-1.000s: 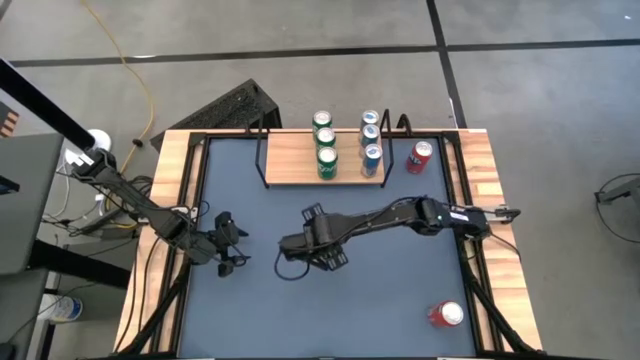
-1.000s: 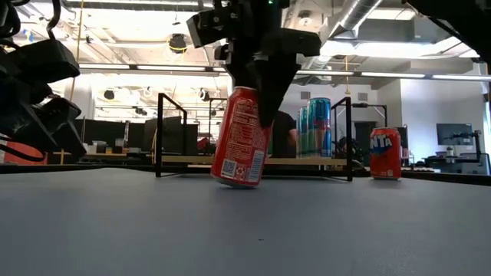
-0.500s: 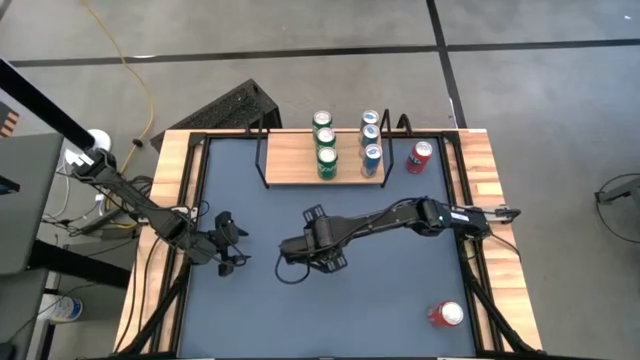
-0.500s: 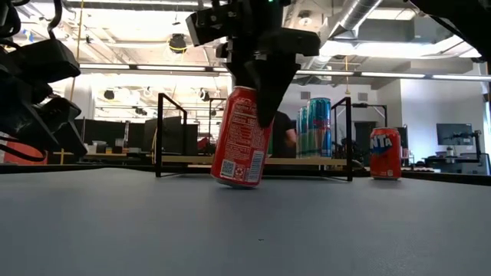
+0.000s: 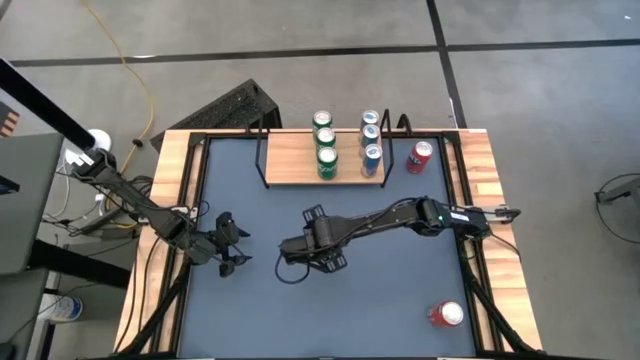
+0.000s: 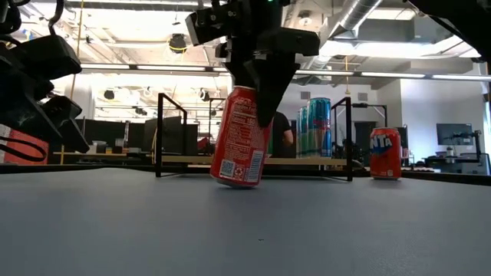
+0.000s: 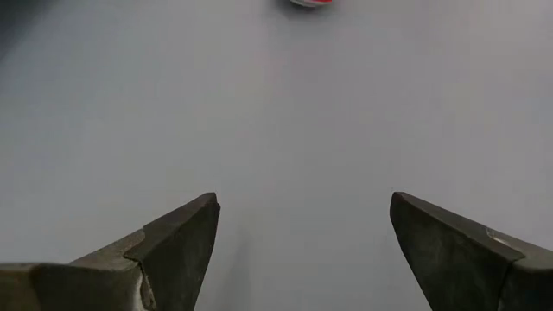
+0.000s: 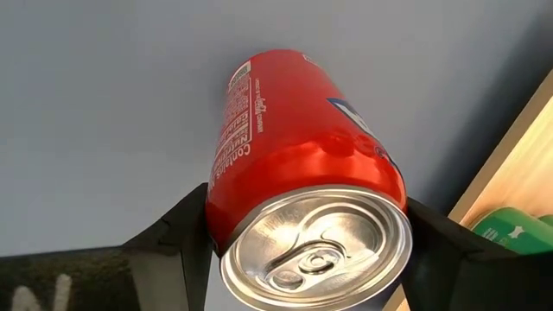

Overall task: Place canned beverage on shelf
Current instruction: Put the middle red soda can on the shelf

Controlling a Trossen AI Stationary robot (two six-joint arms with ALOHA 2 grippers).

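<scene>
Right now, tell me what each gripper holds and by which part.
The right gripper clamps the tilted red aluminium drink can by its sides, near the top rim. The left gripper is open and holds nothing.

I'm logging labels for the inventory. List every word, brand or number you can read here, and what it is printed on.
"NTA": white letters on the upright red can standing beside the shelf; the first letter is cut off.
Held red can in the right gripper: white small print, too small to read.
Green cans and blue cans on the shelf: unreadable.
</scene>
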